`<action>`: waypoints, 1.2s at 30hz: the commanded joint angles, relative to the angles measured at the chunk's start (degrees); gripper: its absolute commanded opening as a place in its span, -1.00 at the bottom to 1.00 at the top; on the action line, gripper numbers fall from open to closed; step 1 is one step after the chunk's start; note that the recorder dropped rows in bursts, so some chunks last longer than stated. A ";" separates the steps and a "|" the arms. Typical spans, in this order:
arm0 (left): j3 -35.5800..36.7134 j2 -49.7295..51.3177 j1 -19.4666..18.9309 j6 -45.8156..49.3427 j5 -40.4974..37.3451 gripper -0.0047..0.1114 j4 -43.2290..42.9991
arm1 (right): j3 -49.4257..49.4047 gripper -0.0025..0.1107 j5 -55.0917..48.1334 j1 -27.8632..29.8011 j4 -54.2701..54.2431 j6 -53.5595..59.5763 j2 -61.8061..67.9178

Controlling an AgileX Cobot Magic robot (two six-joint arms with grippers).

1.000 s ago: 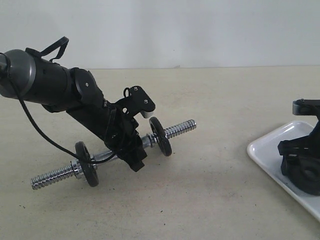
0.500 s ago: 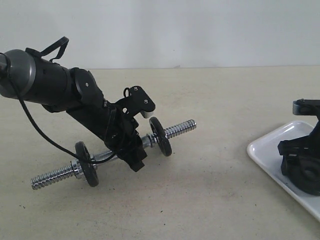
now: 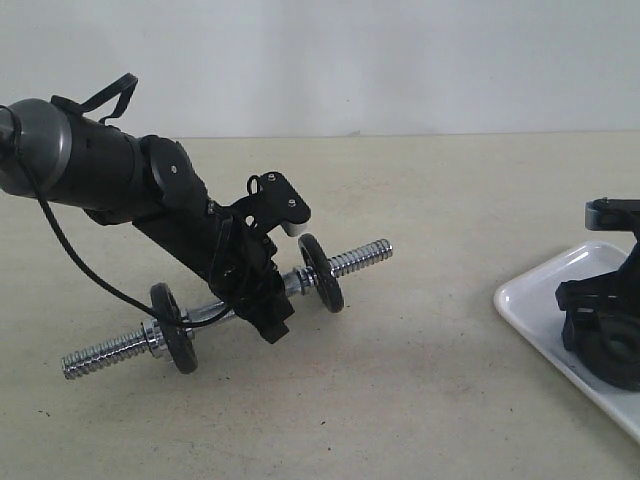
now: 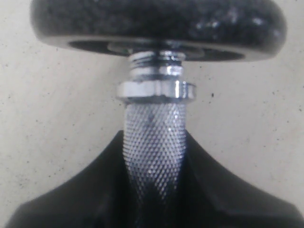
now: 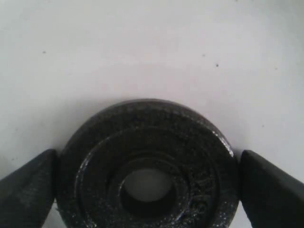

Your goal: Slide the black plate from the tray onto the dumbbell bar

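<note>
left end effector (image 3: 262, 305) clamped on dumbbell bar (image 3: 355, 258) middle, right end effector (image 5: 149, 185) closed on black plate (image 5: 142, 123) rim, plate flat on tray (image 3: 530, 290)

No visible change across the last sec in ext view. Left end effector (image 3: 265, 310) clamped on dumbbell bar (image 3: 358, 257): no shift in pos or tilt; bar doesn't roll or slide on the surface (image 3: 400, 400). Right end effector (image 3: 600, 345) at tray (image 3: 530, 297), fingers either side of black plate (image 5: 147, 166): no rise, drop or turn that shows. Jaw gaps on both: no widening, no narrowing. Wrist cams have no earlier pics, so no diff can be told there
</note>
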State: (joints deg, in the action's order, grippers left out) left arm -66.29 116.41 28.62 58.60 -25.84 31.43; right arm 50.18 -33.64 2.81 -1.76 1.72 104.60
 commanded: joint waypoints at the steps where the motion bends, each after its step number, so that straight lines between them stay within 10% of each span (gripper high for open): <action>1: 0.95 0.92 0.11 -0.78 -2.69 -0.84 -0.35 | -0.89 0.50 -0.36 0.57 -0.18 0.70 1.20; 36: 0.95 0.92 0.11 -0.78 -2.69 -0.84 -0.35 | -0.89 0.90 -0.01 0.57 -1.11 -1.39 1.20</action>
State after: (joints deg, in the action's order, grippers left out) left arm -66.29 116.41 28.62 58.60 -25.84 31.43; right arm 50.18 -33.04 2.94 -1.97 1.37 104.60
